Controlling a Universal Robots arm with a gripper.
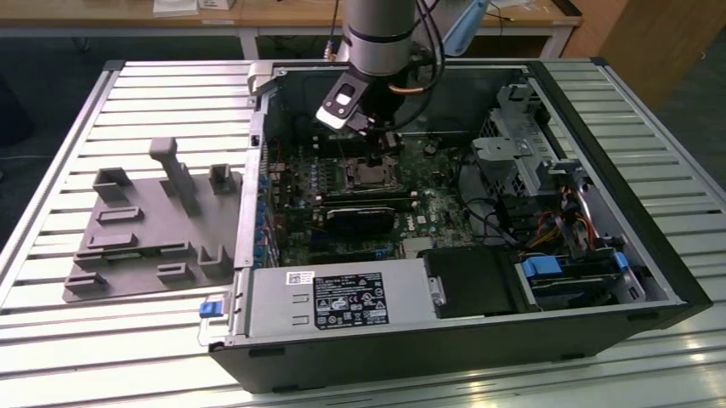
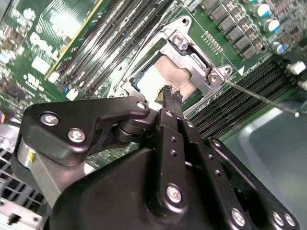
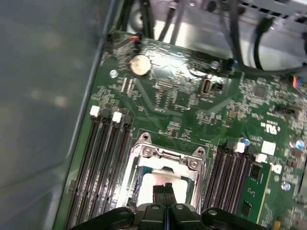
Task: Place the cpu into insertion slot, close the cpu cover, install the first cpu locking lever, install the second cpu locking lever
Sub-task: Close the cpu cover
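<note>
Gripper [image 2: 171,94], closed on nothing, hangs with tips just above seated cpu [image 2: 152,79].

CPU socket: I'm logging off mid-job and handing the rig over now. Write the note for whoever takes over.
The black pincer is shut and empty, its tips just over the small flat pale silver-grey cpu; I cannot tell if they touch.
The cpu sits in the square silvery-rimmed insertion slot on the green circuit board.
The thin square silvery metal cpu cover appears to lie down around the cpu.
Done: cpu placed; cover seemingly closed.
Left: one locking lever. One thin metal lever rod sticks out free of the socket, seemingly unlatched.
</note>
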